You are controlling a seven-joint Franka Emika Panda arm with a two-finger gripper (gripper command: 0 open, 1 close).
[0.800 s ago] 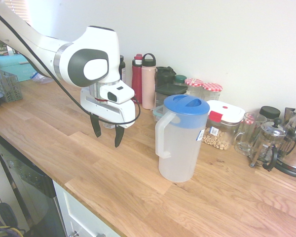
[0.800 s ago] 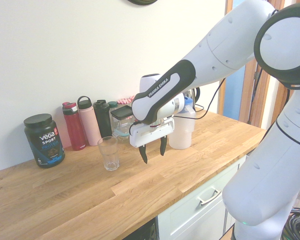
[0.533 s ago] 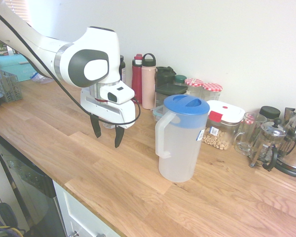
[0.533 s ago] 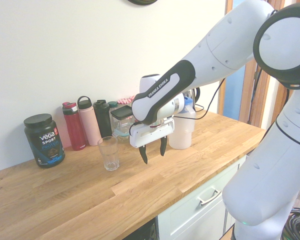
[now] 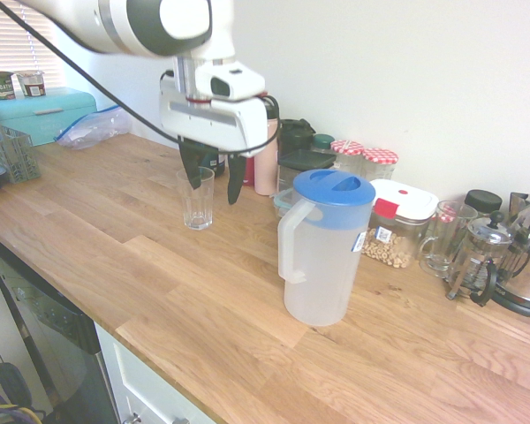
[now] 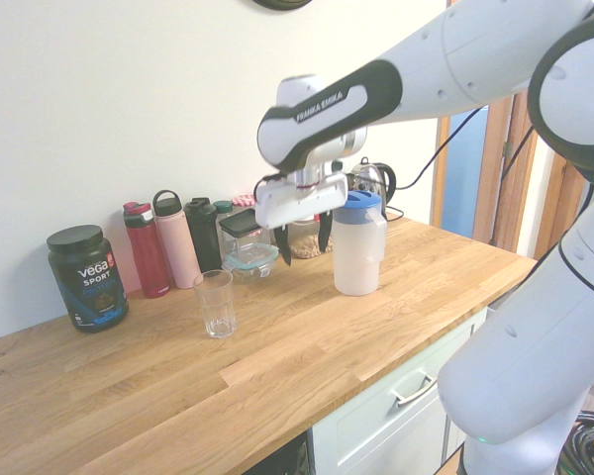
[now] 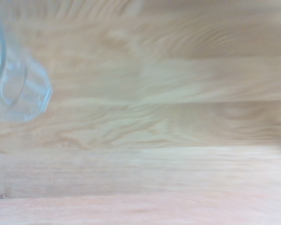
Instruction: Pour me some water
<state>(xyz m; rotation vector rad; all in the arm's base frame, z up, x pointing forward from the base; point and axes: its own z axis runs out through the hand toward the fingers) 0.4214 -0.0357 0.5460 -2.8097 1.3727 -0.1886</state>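
The arm (image 6: 445, 54) is glossy white with rounded shells, dark grey bands at its joints and a black panel lettered "FRANKA EMIKA" in white. A thin black cable (image 5: 88, 79) runs along it to the wrist. The tool (image 5: 214, 177) is a white block with a dark inset and two black tapered fingers (image 5: 235, 181).

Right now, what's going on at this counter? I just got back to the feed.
Nothing is being handled yet. The gripper hangs above the wooden counter, pointing down, fingers open and empty. The pitcher stands upright with its blue lid on, untouched. An empty glass stands on the counter away from the pitcher; the second exterior view shows the gripper up in the air between the two. No water has been poured.
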